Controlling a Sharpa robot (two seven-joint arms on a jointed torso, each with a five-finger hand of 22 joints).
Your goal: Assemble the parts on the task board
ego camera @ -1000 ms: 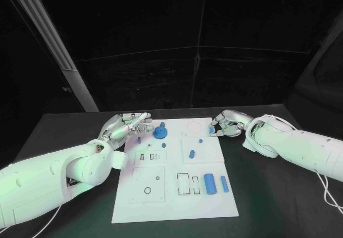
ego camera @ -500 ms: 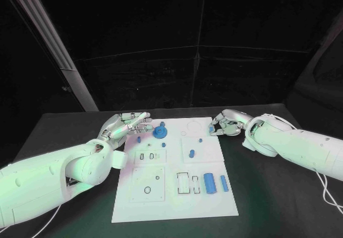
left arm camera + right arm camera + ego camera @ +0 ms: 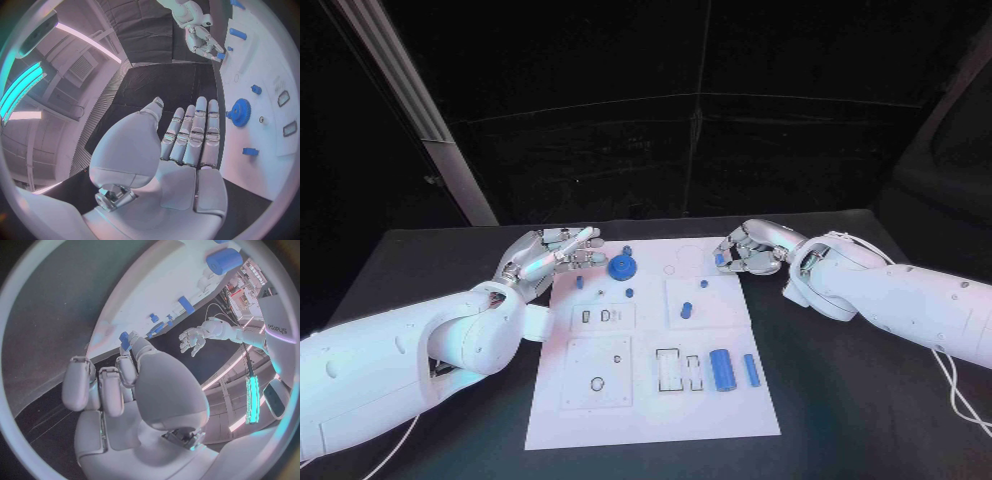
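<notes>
The white task board (image 3: pixel 661 420) lies in the middle of the black table. My right hand (image 3: pixel 750 250) hovers at the board's far right edge and pinches a small blue part (image 3: pixel 720 258) between thumb and finger; the right wrist view shows that part (image 3: pixel 124 339) at the thumb tip. My left hand (image 3: pixel 560 248) is held over the board's far left corner, fingers straight and holding nothing (image 3: pixel 187 145). A blue gear (image 3: pixel 623 266) stands on the board just beside the left fingertips (image 3: pixel 239 111).
Small blue pieces (image 3: pixel 630 293) and a short peg (image 3: pixel 687 310) sit mid-board. A thick blue cylinder (image 3: pixel 723 369) and a thin pin (image 3: pixel 751 370) lie near the front right, beside empty slots (image 3: pixel 671 368). Bare table surrounds the board.
My right hand has shifted slightly left, inward over the board, carrying the small blue part with it. The left hand has hardly moved.
</notes>
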